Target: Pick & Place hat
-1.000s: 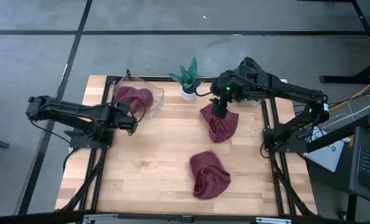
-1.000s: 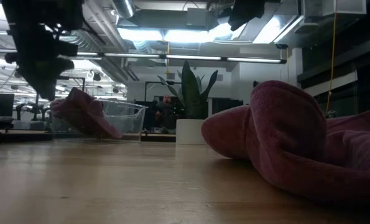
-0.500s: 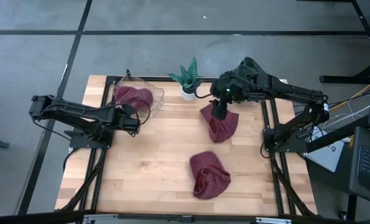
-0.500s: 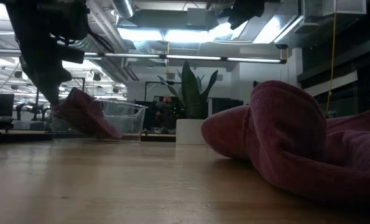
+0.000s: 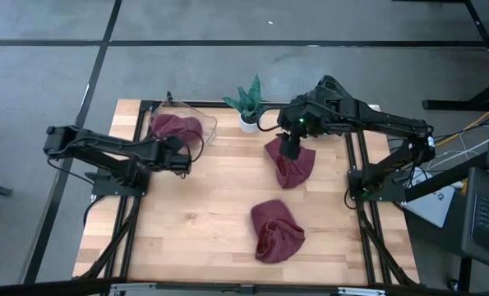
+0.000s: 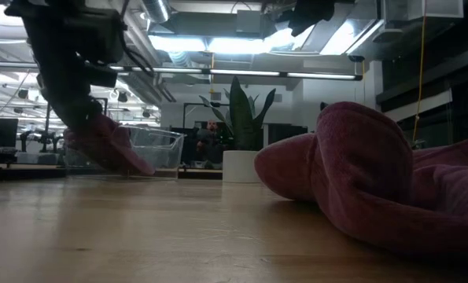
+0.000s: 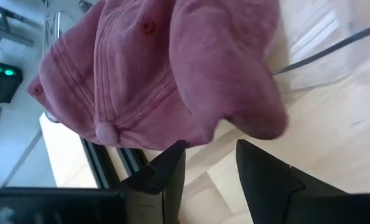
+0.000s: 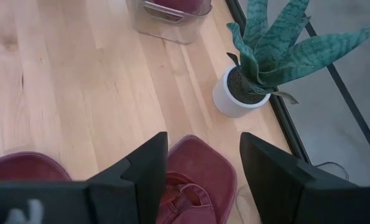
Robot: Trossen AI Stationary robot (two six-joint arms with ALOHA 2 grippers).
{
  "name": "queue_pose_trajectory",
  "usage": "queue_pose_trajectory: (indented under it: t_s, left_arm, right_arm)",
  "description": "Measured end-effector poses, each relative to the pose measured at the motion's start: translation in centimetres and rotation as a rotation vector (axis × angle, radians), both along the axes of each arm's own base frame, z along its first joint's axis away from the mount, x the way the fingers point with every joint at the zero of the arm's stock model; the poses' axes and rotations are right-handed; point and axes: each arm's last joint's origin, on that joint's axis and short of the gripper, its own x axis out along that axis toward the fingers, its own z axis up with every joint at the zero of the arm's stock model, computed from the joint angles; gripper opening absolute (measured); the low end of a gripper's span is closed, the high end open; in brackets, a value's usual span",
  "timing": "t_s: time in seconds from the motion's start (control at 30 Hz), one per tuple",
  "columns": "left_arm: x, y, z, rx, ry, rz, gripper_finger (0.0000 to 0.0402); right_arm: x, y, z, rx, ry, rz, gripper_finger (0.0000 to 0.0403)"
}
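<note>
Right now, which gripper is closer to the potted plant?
Right. The right gripper hangs over a hat just beside the potted plant; the left gripper is across the table by the clear bin.

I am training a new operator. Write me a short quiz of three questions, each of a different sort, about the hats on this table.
1. How many maroon hats lie on the bare table?
2. True or false: the clear bin holds a hat.
3. The right tool hangs over: A) the potted plant; B) the far hat; C) the near hat.

Key: 1. two; 2. true; 3. B.
</note>
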Motion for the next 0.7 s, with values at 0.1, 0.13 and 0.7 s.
queue_pose_trajectory:
  t_s: [0.1, 0.13, 0.7]
  left_arm:
    - [0.0, 0.5, -0.2, -0.022, 0.019, 0.028, 0.0109]
    - [0.0, 0.6, -0.3, -0.037, 0.019, 0.039, 0.0093]
    - [2.2, 1.6, 5.4, 0.136, -0.086, -0.012, 0.0002]
  right_arm:
    - [0.0, 0.0, 0.0, 0.0, 0.0, 0.0, 0.02]
    - [0.0, 0.0, 0.0, 0.0, 0.0, 0.0, 0.02]
    - [0.0, 0.0, 0.0, 0.005, -0.004, -0.006, 0.02]
